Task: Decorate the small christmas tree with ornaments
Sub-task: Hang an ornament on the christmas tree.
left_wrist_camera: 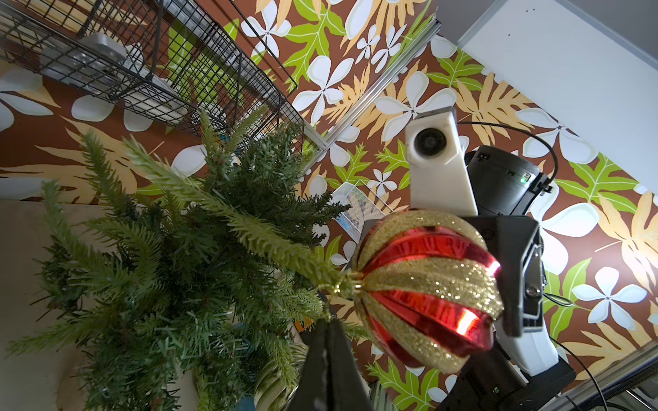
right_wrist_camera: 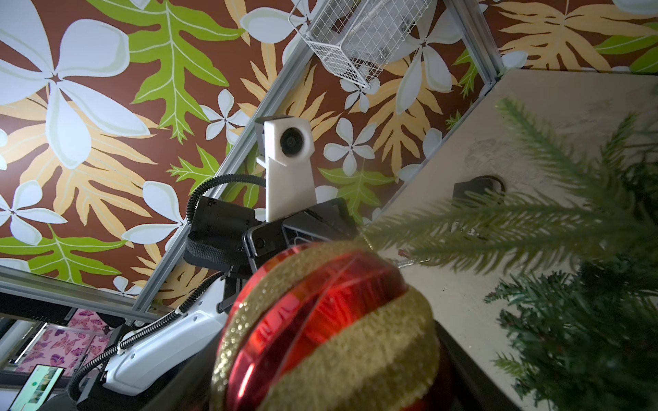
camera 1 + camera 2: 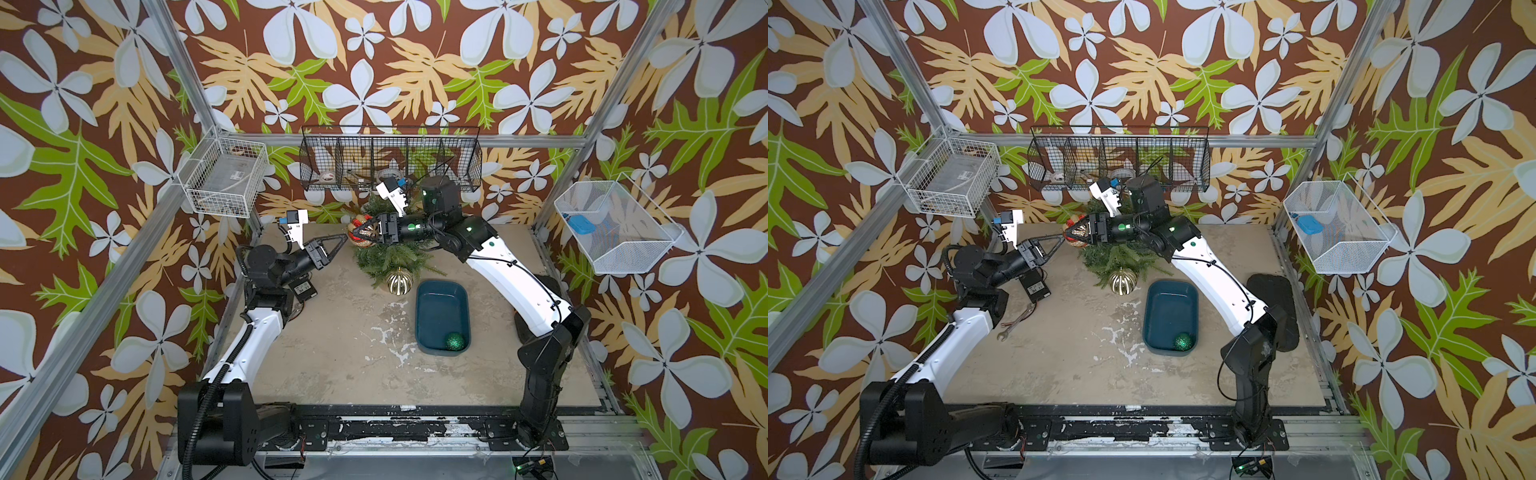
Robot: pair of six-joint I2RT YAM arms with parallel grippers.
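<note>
Your right gripper [image 3: 362,233] clamps the red-and-gold bauble [image 1: 427,291] on the small christmas tree's [image 3: 386,257] side toward your left arm. Its cap points at a branch tip and touches it. Your left gripper [image 3: 343,239] is closed just beside the cap; you can't tell if it pinches anything. The back wall crowds the tree, and a gold bauble and a teal tray lie in front.

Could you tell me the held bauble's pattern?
Red and gold stripes on the bauble; left wrist view.
</note>
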